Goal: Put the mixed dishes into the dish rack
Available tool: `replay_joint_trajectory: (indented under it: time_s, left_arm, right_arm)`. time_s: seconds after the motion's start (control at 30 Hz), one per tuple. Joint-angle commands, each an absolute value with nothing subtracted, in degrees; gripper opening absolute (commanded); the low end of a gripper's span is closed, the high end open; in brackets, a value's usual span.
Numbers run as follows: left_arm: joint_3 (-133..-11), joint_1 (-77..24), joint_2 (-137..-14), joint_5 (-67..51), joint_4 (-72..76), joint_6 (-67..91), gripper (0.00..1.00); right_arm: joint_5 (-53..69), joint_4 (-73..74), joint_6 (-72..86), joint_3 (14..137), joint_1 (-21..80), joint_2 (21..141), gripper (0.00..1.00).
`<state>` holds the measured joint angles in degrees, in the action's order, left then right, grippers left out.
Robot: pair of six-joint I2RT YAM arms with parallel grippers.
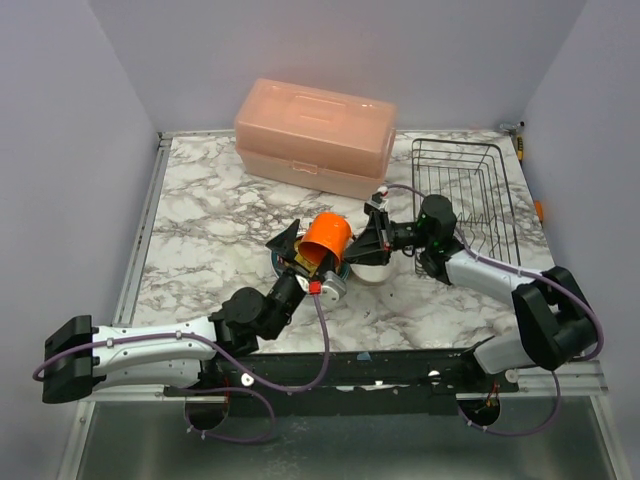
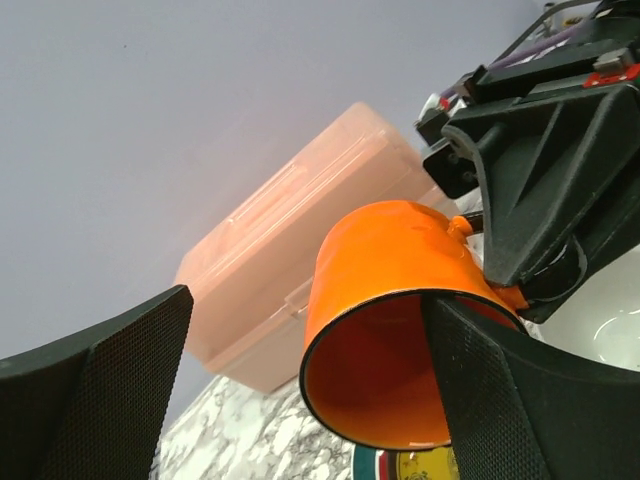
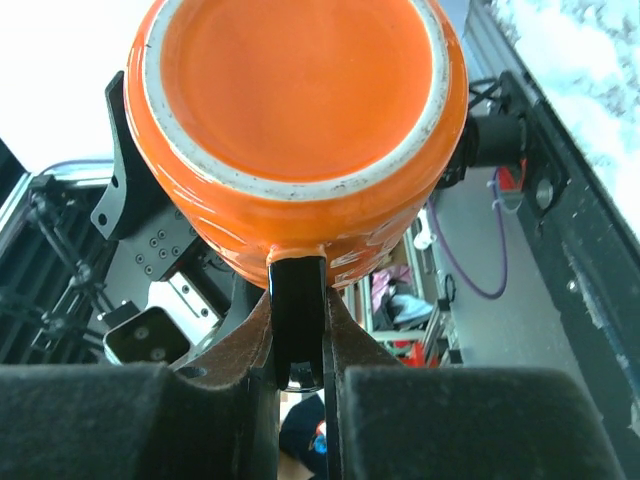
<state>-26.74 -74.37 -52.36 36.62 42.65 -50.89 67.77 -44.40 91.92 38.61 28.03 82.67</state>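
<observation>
My right gripper (image 3: 299, 350) pinches the mug (image 3: 300, 130) by its handle (image 2: 462, 226); my left gripper (image 2: 305, 340) stands wide, only the mug's wall between its fingers (image 2: 110, 390).

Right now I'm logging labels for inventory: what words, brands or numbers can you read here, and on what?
None readable.
The orange mug, the pink box, the dish rack and the visible bit of patterned plate show no lettering, number or sign in any view.

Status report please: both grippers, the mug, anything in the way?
Left gripper open, astride wall of orange mug. Right gripper shut on its handle, mug airborne, tilted. Dish rack empty; only right arm between.
</observation>
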Motion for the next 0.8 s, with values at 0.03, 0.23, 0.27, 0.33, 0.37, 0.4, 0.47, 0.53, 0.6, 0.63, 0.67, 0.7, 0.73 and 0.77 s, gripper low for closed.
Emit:
replay_joint_trajectory:
  time_s: [0.03,0.23,0.27,0.33,0.37,0.4,0.47,0.53,0.6,0.63,0.67,0.7,0.73,0.77]
  left_arm:
    - [-27.7,-74.9,-51.4,41.2,54.0,-53.4,0.98]
    - [-28.3,-74.8,-55.1,48.0,66.7,-62.2,0.99]
    - [-28.6,-74.8,-55.7,48.5,67.9,-63.1,0.99]
    - [-29.0,-74.9,-56.6,49.1,68.7,-64.1,0.99]
    - [-29.1,-74.8,-56.9,49.2,68.6,-64.2,0.99]
    - [-29.3,-74.9,-56.9,49.3,68.4,-64.0,0.99]
    - [-29.5,-74.9,-56.6,49.1,66.8,-62.8,0.99]
    - [-29.6,-74.8,-56.0,48.3,63.9,-60.9,0.99]
    - [-29.8,-74.9,-55.4,47.4,60.7,-58.5,0.99]
    - [-30.0,-74.9,-55.1,47.0,59.1,-57.3,0.99]
    - [-30.3,-74.9,-54.9,46.6,57.4,-55.7,0.99]
    - [-30.6,-74.8,-54.4,45.7,55.5,-53.8,0.99]
    - [-31.0,-74.5,-53.9,44.2,51.4,-50.3,0.99]
    - [-32.0,-74.4,-52.5,41.3,45.7,-45.2,0.99]
  right_arm:
    - [57.2,-32.4,79.8,40.4,27.5,80.7,0.01]
    - [37.1,7.7,53.1,54.5,26.7,77.5,0.01]
    - [31.0,13.2,48.6,57.2,26.7,77.0,0.01]
    - [19.0,22.4,43.3,62.2,26.7,75.5,0.01]
    - [13.7,24.4,40.4,63.5,26.7,74.1,0.01]
    - [9.6,25.2,37.8,64.4,26.7,72.5,0.0]
    - [1.9,25.5,32.0,65.0,26.7,69.6,0.01]
    - [-8.0,24.8,26.9,65.3,26.7,67.0,0.01]
    - [-16.1,23.9,22.4,65.8,26.7,65.9,0.0]
    - [-20.1,23.3,20.6,65.9,26.6,65.9,0.01]
    - [-22.9,21.8,19.0,65.8,26.7,65.9,0.01]
    - [-25.6,20.2,16.9,65.4,26.7,66.0,0.01]
    - [-28.1,17.9,15.3,64.8,26.7,66.4,0.01]
    - [-30.5,15.7,12.9,64.2,26.7,67.0,0.01]
